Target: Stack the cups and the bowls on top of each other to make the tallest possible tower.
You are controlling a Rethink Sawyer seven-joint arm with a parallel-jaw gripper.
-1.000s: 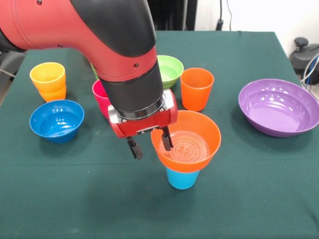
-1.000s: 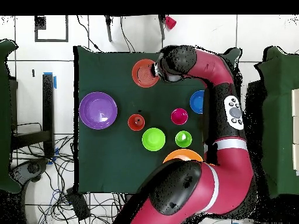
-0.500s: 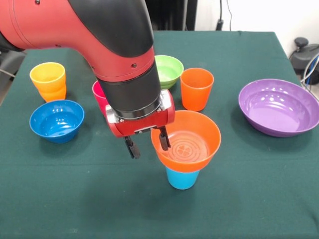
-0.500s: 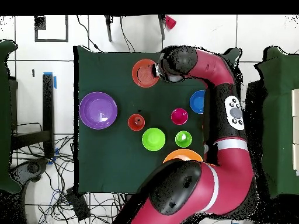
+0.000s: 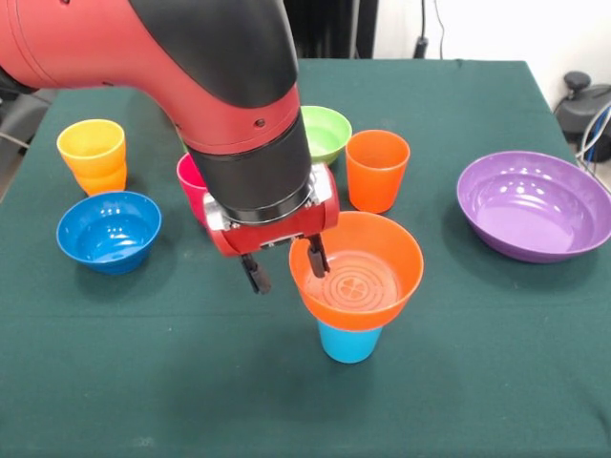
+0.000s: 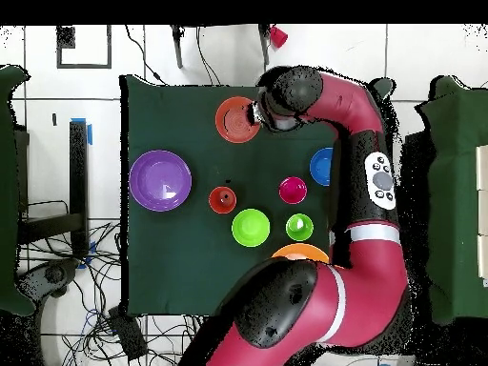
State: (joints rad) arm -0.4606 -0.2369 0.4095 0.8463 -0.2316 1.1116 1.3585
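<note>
An orange bowl (image 5: 357,270) is sitting upright and empty on a light blue cup (image 5: 348,342) near the table's front, forming a two-piece tower. The gripper (image 5: 284,268) is straddling the bowl's rim, jaws spread, one finger inside, one outside. The purple bowl (image 5: 535,203), blue bowl (image 5: 108,229) and green bowl (image 5: 325,134) are sitting empty.

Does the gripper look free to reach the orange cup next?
Probably yes: the gripper is open at the orange bowl's rim, and the orange cup stands upright just beyond, nothing stacked on it.
</note>
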